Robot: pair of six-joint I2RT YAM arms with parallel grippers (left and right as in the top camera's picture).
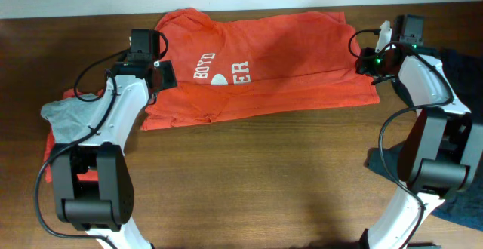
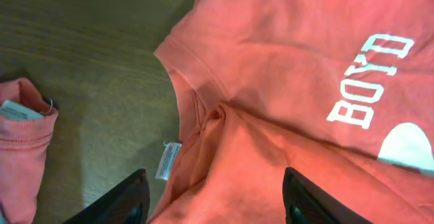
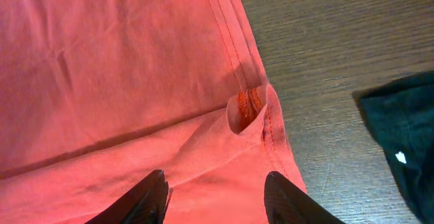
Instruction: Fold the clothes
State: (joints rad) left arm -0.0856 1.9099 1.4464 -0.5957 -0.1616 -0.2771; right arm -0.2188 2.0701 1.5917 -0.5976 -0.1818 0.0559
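The red-orange T-shirt [image 1: 279, 64] lies folded lengthwise across the far half of the table, white lettering near its left end. My left gripper [image 1: 160, 74] is open over the shirt's left end; in the left wrist view its fingers [image 2: 215, 200] straddle a folded edge of the shirt [image 2: 285, 88] beside the white label. My right gripper [image 1: 367, 63] is open over the shirt's right hem; in the right wrist view its fingers [image 3: 215, 197] straddle the folded hem corner [image 3: 135, 68].
A grey garment [image 1: 69, 119] and a plain red one [image 1: 54, 155] lie under the left arm; the red one's edge shows in the left wrist view [image 2: 24, 149]. A dark navy garment [image 1: 464, 196] lies at the right edge, also in the right wrist view [image 3: 403, 129].
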